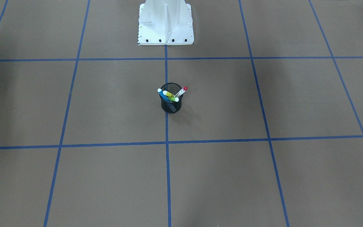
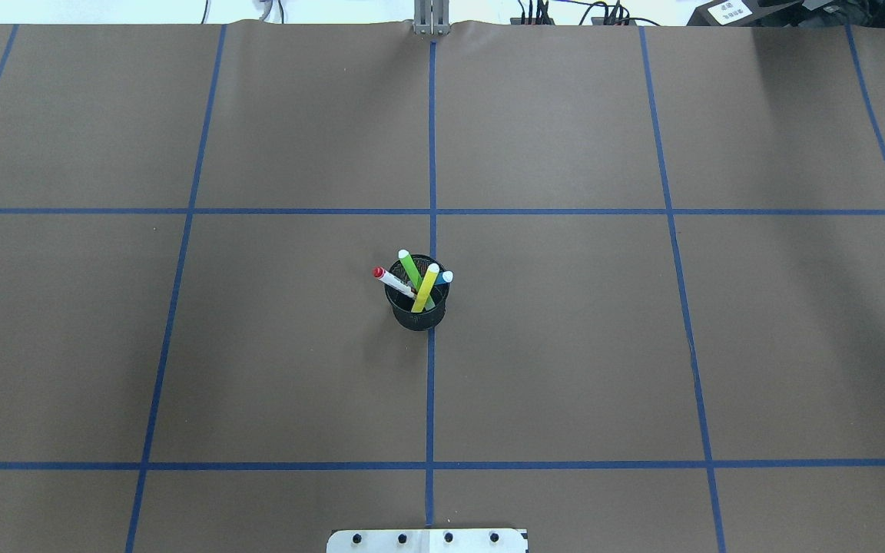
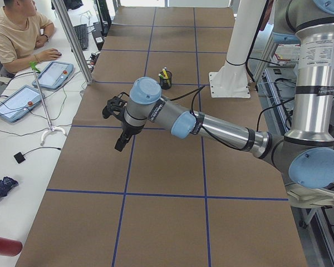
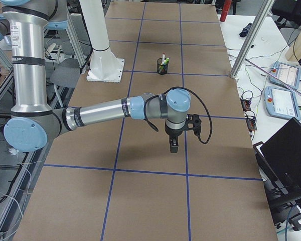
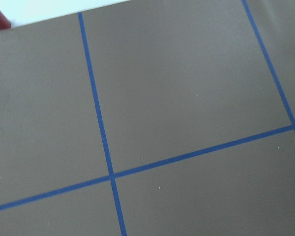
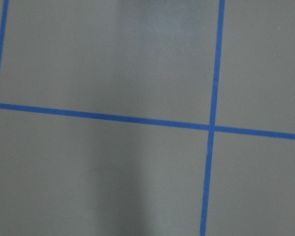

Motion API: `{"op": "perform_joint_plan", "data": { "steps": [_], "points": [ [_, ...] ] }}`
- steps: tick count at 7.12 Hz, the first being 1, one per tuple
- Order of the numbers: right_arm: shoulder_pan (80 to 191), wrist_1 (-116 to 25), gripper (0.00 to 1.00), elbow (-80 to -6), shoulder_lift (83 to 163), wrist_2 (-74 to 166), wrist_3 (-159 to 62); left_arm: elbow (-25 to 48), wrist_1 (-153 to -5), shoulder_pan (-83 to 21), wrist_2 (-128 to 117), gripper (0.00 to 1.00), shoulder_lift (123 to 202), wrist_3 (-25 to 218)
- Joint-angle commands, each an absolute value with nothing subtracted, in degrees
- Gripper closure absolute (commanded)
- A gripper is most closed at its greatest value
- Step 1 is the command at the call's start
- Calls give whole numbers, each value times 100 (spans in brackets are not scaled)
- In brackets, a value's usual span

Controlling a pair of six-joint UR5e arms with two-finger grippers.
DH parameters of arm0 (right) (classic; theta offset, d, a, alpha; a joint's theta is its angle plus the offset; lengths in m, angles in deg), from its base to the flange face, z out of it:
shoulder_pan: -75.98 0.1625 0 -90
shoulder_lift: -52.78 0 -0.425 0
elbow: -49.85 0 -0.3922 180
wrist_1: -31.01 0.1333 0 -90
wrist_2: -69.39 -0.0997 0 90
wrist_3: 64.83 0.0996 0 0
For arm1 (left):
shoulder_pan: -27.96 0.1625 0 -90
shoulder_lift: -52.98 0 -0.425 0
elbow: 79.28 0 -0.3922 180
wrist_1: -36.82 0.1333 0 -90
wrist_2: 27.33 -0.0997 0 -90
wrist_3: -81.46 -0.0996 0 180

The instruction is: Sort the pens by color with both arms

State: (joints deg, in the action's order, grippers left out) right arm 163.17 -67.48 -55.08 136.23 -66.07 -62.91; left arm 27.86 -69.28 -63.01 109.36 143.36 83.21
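Note:
Several pens stand together in a black mesh cup [image 2: 417,315] at the table's middle: a light green one [image 2: 409,269], a yellow one [image 2: 425,288], a blue one [image 2: 446,276] and a white red-capped marker [image 2: 390,280]. The front-facing view shows the same cup [image 1: 171,107] with the red-capped marker [image 1: 181,91] leaning out. My left gripper [image 3: 121,142] hangs above bare table far from the cup [image 3: 165,79]. My right gripper [image 4: 173,145] hangs likewise far from the cup [image 4: 162,67]. Both show only in the side views, so I cannot tell if they are open or shut.
The white pedestal base [image 1: 165,23] stands behind the cup. Blue tape lines divide the brown table into squares. A person [image 3: 16,28] sits at a side desk with tablets [image 3: 55,75]. A laptop [image 4: 286,150] lies off the table's far side.

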Motion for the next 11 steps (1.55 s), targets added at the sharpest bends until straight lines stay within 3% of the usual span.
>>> {"op": "perform_joint_plan", "data": {
  "steps": [1,5,11],
  "points": [
    [16265,-6369,0,-5291,13364,-6640,-6290,2743,-7085,-6292,10952,0,14437,8454],
    [15625,-5320,1,-5360,13111,-6710,-6046,2821,-7547,-6074,10952,0,14482,8533],
    [13912,-5425,3,-5641,12029,-6403,-3614,2733,-7604,-5852,10917,0,14281,8612]
  ]
}}
